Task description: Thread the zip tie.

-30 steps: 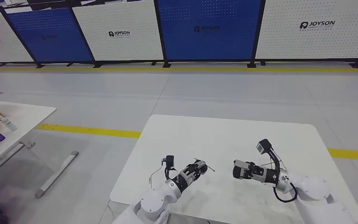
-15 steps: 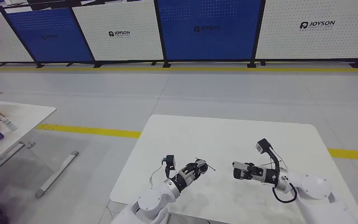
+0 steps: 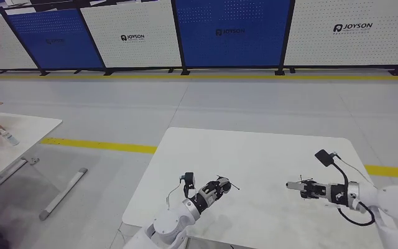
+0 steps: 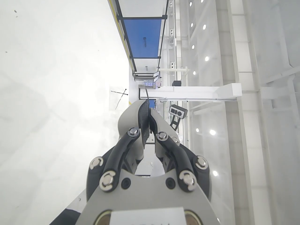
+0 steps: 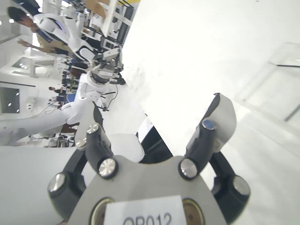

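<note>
The left gripper [image 4: 148,108] is pinched tight on the zip tie [image 4: 147,94] — a thin, black, slightly curved plastic strap poking out past ribbed black rubber pads [image 4: 144,118] backed by smooth grey shells. The top view places it over the near-left part of the matte white table [image 3: 249,149], with the strap's tip slanting outward. The right gripper [image 5: 155,101] is spread wide with nothing between its fingers (well apart from the left, over the table's right side).

robot test hall (industrial); blue and white pegboard partitions [image 3: 231,31], yellow floor line [image 3: 99,145], ceiling lights [image 4: 206,58]
</note>
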